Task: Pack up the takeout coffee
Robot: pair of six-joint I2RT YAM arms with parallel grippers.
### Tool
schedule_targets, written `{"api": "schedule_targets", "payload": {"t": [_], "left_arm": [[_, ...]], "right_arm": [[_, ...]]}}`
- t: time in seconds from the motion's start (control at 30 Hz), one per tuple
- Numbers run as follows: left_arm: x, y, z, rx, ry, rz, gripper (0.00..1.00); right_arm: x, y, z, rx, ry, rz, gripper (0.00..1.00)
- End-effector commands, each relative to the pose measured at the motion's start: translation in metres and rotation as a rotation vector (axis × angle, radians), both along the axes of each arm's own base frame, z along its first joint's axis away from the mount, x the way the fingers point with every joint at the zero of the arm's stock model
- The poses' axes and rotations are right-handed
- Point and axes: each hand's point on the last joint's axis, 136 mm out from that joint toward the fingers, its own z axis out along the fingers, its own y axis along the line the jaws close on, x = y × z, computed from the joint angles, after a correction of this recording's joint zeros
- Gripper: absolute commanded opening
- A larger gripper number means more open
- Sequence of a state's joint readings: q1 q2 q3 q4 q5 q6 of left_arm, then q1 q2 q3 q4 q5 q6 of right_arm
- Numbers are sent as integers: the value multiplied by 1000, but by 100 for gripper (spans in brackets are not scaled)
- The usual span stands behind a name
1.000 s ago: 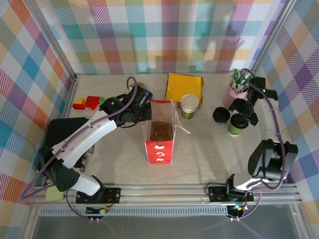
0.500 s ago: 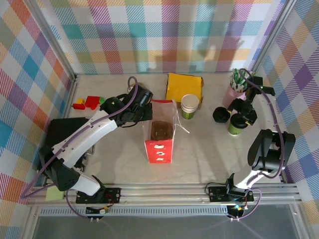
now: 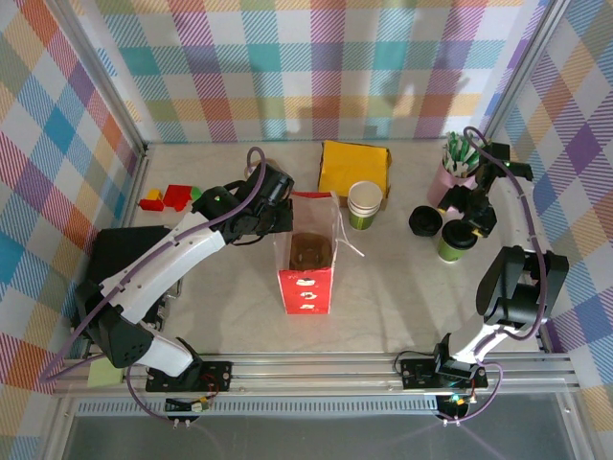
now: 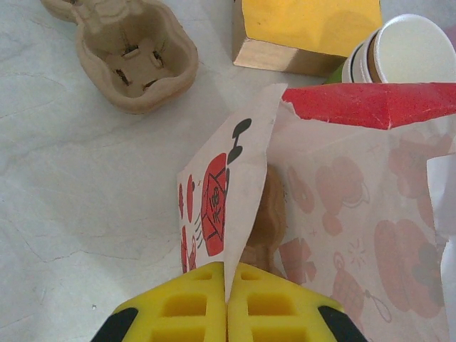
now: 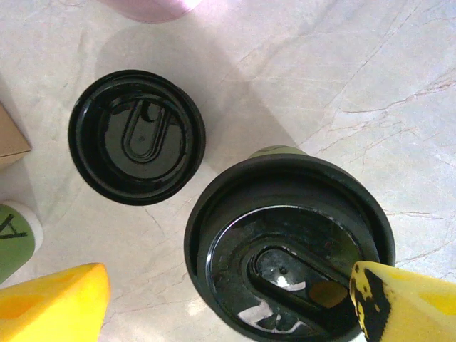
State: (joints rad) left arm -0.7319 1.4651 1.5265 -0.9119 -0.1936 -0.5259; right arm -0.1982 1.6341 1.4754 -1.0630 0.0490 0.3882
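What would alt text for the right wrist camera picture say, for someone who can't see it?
Looking straight down on a green cup with a black lid, the open claw above it: of its yellow fingers, one is clear of the lid and the other overlaps its rim. A spare lid lies apart on the pale table.

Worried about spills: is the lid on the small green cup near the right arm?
On: a round black plastic lid caps the upright small green paper cup; a second black lid lies loose beside it.
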Motion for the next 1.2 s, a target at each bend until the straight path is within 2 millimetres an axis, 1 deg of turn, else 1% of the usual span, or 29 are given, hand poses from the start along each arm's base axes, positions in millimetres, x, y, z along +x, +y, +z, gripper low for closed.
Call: {"api": "schedule_targets", "payload": {"t": [0.0,0.17,0.23,0.5,0.7,0.8,0.9,1.0,1.17], "left_arm": [[3,-5,1,2,-14,-22,0],[3,-6,-1,3,-8,-29,0],[3,-6,-1,-2,-7,-31,0],[1,-6,-1,8,-5,-41,0],[0,-4,-2,10,-4,-39,0],[0,-3,-2,7,-6,-34,0],[-1,-3,-3,8,-4,-32,0],[-1,-2,-4,9,-3,-31,0],[-2,-1,-3,11,-4,-34,0]], "right_arm": [[-2,-1,26,-9,-53,26,88],[-18,-8,14,-20,10,9,88],[-21,-10,9,-10,15,0,88],[-19,-10,-7,29,40,17,86],[-16,-5,-11,55,35,34,82],[-17,-4,-14,67,49,34,79],[-19,-5,-16,59,60,32,79],[-20,-8,-15,45,68,31,82],[-18,-9,-8,33,46,40,83]]}}
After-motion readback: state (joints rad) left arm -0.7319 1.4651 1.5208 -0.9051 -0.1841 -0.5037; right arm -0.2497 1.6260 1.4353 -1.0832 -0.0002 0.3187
